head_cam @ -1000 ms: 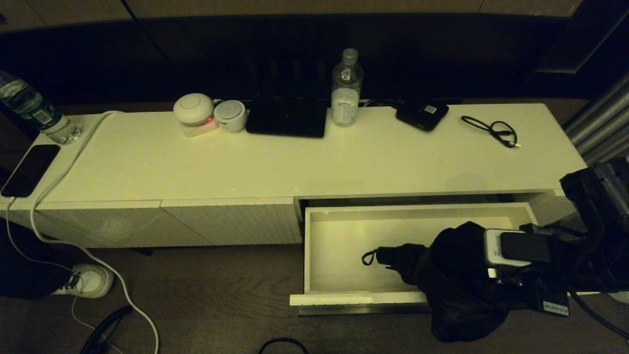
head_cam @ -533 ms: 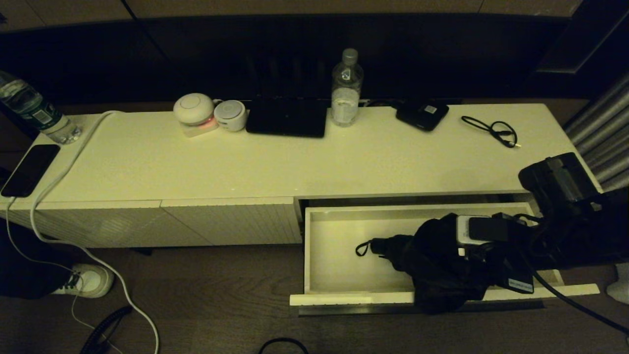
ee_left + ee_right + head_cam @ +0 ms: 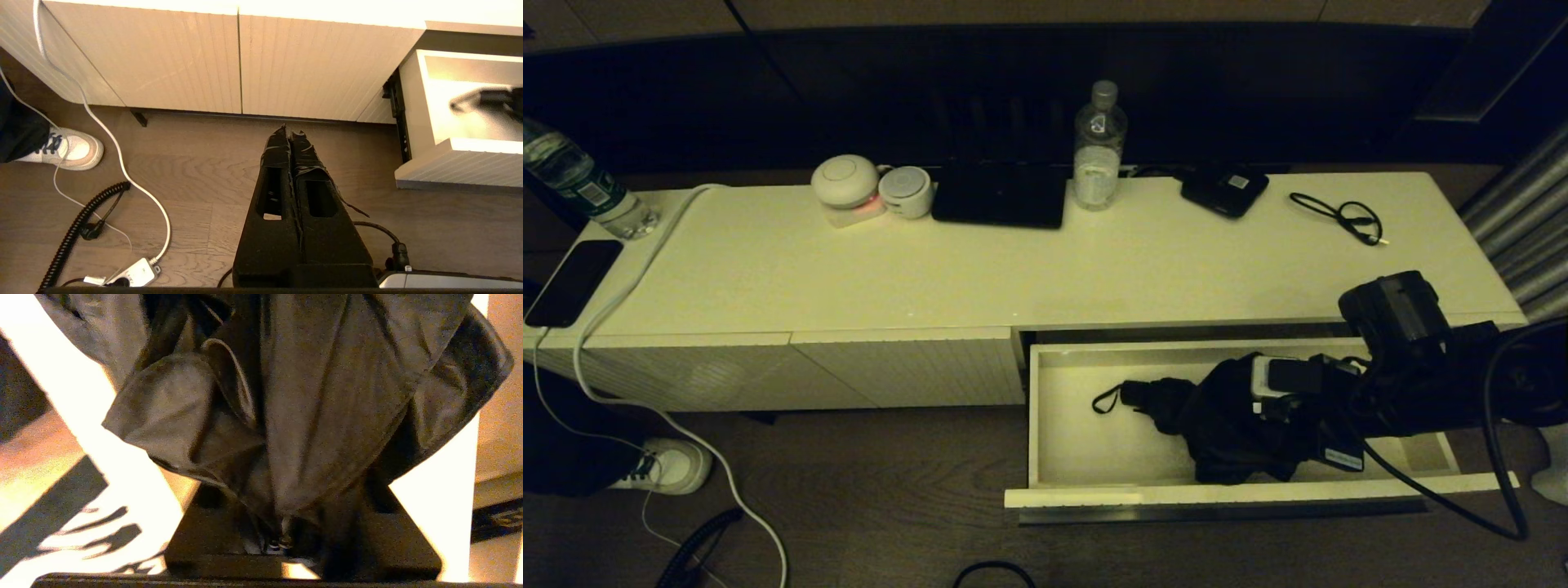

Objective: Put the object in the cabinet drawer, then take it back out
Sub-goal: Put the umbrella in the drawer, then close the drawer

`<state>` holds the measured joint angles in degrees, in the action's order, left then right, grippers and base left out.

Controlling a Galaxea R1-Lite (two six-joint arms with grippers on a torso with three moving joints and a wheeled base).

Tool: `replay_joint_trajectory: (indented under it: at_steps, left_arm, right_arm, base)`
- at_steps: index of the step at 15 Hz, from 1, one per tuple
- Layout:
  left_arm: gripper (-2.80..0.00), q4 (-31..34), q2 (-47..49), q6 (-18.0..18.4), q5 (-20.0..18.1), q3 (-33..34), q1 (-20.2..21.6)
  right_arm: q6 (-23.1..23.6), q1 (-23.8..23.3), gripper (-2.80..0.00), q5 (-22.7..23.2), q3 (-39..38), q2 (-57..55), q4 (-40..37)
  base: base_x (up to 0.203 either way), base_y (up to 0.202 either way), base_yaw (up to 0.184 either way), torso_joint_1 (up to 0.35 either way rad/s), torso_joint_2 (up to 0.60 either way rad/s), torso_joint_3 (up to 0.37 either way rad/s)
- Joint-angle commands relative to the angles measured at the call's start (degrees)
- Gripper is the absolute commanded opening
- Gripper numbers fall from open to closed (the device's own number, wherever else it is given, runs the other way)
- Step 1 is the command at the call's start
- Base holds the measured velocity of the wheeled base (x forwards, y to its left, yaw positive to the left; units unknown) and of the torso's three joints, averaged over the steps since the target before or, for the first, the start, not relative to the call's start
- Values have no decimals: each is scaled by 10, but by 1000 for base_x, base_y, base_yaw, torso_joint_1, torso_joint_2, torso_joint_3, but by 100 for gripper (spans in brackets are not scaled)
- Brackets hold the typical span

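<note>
The black fabric bundle (image 3: 1217,416) hangs inside the open cabinet drawer (image 3: 1078,441), its strap loop (image 3: 1104,398) pointing left over the pale floor. My right gripper (image 3: 1262,412) is opening around the bundle's right part, low in the drawer. In the right wrist view the folded black cloth (image 3: 294,400) fills the picture and hides the fingertips. My left gripper (image 3: 291,132) is shut and empty, parked over the wooden floor left of the drawer, out of the head view.
On the cabinet top (image 3: 1013,261) stand a water bottle (image 3: 1098,151), a flat black device with a white label (image 3: 1225,189), a thin black cable (image 3: 1343,216), a dark tablet (image 3: 1001,196) and two round white gadgets (image 3: 849,188). A white cord (image 3: 613,302) trails to the floor.
My right gripper has carried the bundle left and back, from hanging over the drawer's front edge down into the drawer. The strap loop has shifted left. The left arm has not moved.
</note>
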<state>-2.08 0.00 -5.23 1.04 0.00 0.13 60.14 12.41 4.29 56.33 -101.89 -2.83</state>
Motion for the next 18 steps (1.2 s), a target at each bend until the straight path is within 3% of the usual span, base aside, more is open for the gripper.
replay_joint_trajectory:
  at_steps: [1,9,13,15,16,18]
  left_arm:
    - [-280,0,-1,0,0,0,0]
    - [-280,0,-1,0,0,0,0]
    - [-280,0,-1,0,0,0,0]
    - [-280,0,-1,0,0,0,0]
    - [-280,0,-1,0,0,0,0]
    - [-280,0,-1,0,0,0,0]
  right_arm:
    - [4,-8,0,-1,-1,-23,18]
    - [-9,-6,0,1,-24,98,17]
    - [39,3,0,3,-130,213,5]
    - [53,29,0,2,-200,256,5]
    - [55,41,-280,-1,-229,276,6]
    - [57,49,-280,-1,-273,297,4]
  base:
    - [0,0,0,0,0,0]
    - [0,0,0,0,0,0]
    - [0,0,0,0,0,0]
    - [0,0,0,0,0,0]
    - [0,0,0,0,0,0]
    - [0,0,0,0,0,0]
